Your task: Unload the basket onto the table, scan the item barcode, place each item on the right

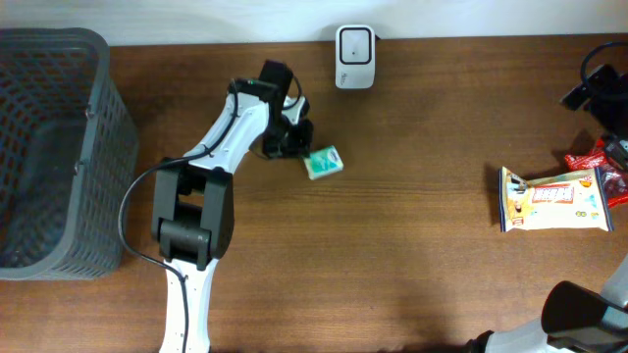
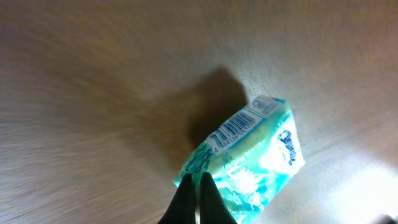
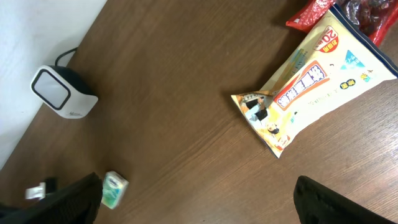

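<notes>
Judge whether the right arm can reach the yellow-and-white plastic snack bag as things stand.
Probably yes: the right gripper is open, and only bare brown wooden table lies between it and the yellow-and-white plastic snack bag.

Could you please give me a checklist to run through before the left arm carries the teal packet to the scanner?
1. Grip: the left gripper is shut on an edge of the teal packet: ok.
2. The barcode is exposed and uncreased: ok.
3. The barcode is turned toward the scanner: cannot tell.
4. The path from packet to scanner is free: ok.
5. The right gripper is open and well away, near the snack bag: ok.
6. The pinch is firm enough to lift: cannot tell.
</notes>
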